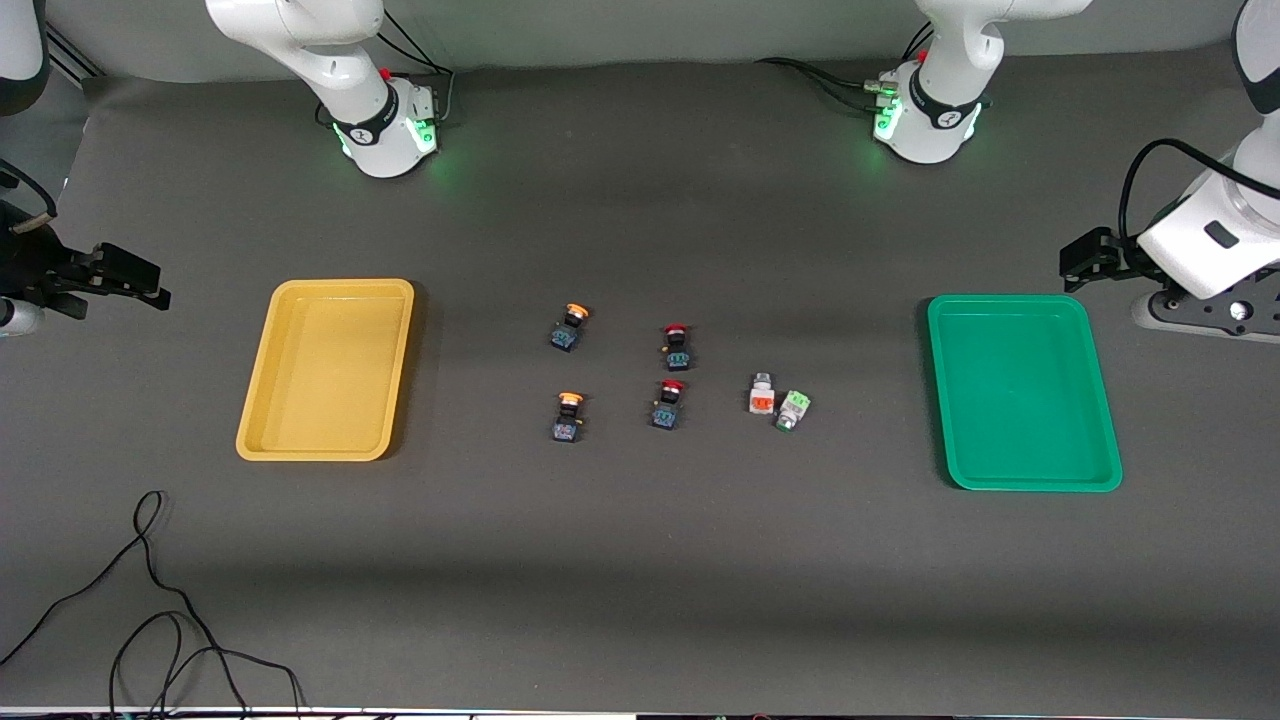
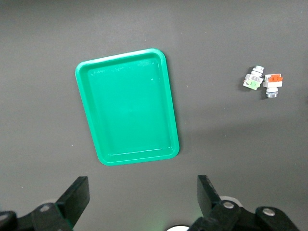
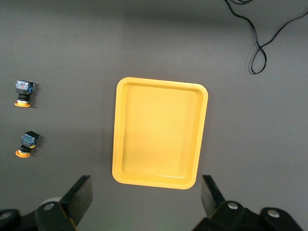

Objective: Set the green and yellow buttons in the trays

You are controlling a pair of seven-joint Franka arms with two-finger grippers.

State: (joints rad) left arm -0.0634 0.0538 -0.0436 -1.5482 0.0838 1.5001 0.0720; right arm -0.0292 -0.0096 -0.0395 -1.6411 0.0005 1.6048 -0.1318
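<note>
Loose black cable [image 1: 150, 600] curls on the grey worktop [image 1: 640, 560] nearest the front camera, toward the right arm's end; farther back the yellow tray [image 1: 262, 420] lies flat and holds nothing, and the green tray [image 1: 1105, 440] lies likewise at the left arm's end, also holding nothing.

Between the trays six buttons sit on the worktop, all apart from both trays; two orange-yellow capped buttons lie closest to the yellow tray, one [image 1: 567, 418] nearer the front camera and one [image 1: 570, 328] farther from it; beside them stand two red-capped switches, one [image 1: 668, 404] nearer and one [image 1: 677, 346] farther; toward the green tray lie the two white-bodied buttons, the one with the orange block [image 1: 761, 395] and the one with the green block [image 1: 793, 409], touching or just beside each other.

Left gripper [image 2: 142, 197] hovers over bare worktop beside the green tray's edge at the left arm's end, jaws wide apart and holding nothing; right gripper [image 3: 147, 195] hovers over bare worktop beside the yellow tray at the right arm's end, jaws likewise spread and holding nothing; in the front view each gripper shows only at the frame's edge.
</note>
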